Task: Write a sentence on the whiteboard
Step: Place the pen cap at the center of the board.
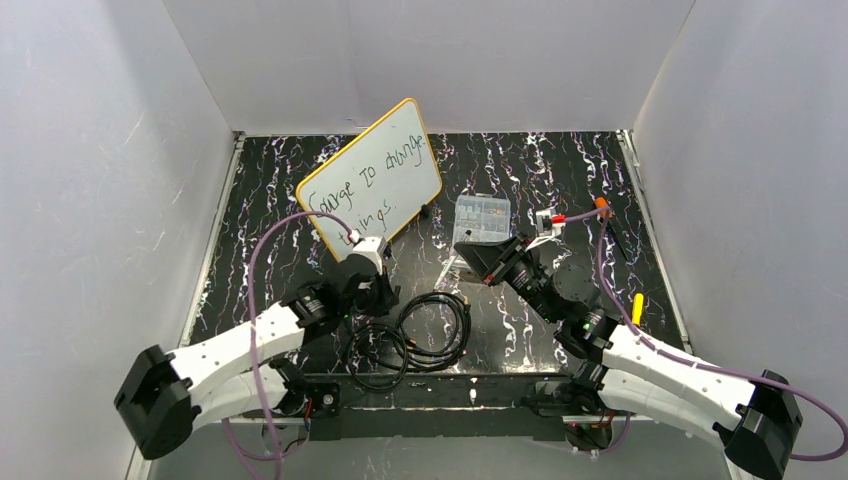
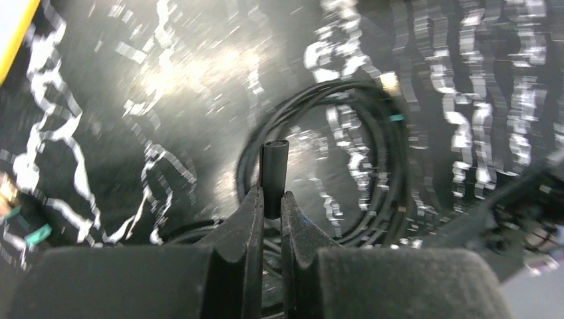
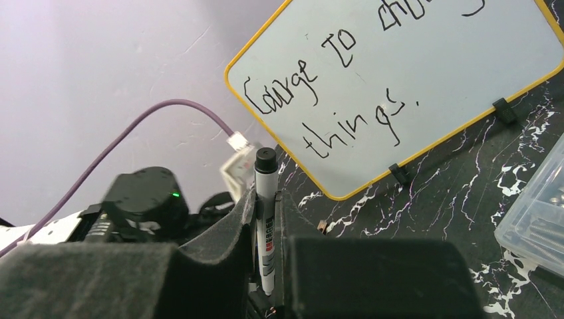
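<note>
The whiteboard (image 1: 372,170) (image 3: 425,80), white with a yellow rim, stands tilted on small black clips at the back left. The sentence (image 1: 366,183) (image 3: 332,93) runs in two dark lines, roughly "Courge to change things." My right gripper (image 1: 468,252) (image 3: 266,196) is shut on a white marker (image 3: 265,219) with a black end pointing up, a little in front of and right of the board. Below the board's lower edge, my left gripper (image 1: 360,272) (image 2: 273,196) is shut on a short black cap (image 2: 274,166) above the cables.
A clear compartmented box (image 1: 481,217) (image 3: 540,222) sits right of the board. Coiled black cables (image 1: 432,326) (image 2: 376,139) lie at the near middle of the black marbled table. A yellow marker (image 1: 637,308) and an orange-tipped item (image 1: 601,203) lie at the right. White walls enclose the table.
</note>
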`<action>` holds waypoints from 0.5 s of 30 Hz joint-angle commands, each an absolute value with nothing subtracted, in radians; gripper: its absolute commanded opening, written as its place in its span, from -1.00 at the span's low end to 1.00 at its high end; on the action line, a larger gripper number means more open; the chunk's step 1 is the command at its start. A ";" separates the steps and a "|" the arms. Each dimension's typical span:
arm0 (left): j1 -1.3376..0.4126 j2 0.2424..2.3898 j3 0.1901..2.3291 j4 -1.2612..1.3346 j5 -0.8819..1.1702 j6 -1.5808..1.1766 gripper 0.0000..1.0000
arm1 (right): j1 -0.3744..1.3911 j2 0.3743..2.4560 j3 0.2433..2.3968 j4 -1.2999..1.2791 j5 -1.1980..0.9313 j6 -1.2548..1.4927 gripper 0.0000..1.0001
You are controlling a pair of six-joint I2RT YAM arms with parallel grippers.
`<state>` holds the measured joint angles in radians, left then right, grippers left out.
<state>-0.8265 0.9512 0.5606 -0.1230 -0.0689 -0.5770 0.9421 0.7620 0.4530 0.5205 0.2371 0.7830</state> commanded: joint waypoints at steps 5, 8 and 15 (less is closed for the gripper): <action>-0.790 1.104 0.560 -0.256 -0.324 -0.789 -1.00 | 0.940 0.742 0.459 0.529 0.265 0.771 -0.97; -0.768 1.155 0.560 -0.258 -0.303 -0.803 -1.00 | 0.940 0.729 0.456 0.520 0.277 0.764 -0.97; -0.755 1.209 0.550 -0.241 -0.249 -0.810 -0.76 | 0.940 0.714 0.454 0.495 0.293 0.756 -0.97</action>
<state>-0.7631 1.2079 0.5571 -0.2352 -0.2470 -0.7883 0.9421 0.7334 0.4526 0.4862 0.2626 0.7780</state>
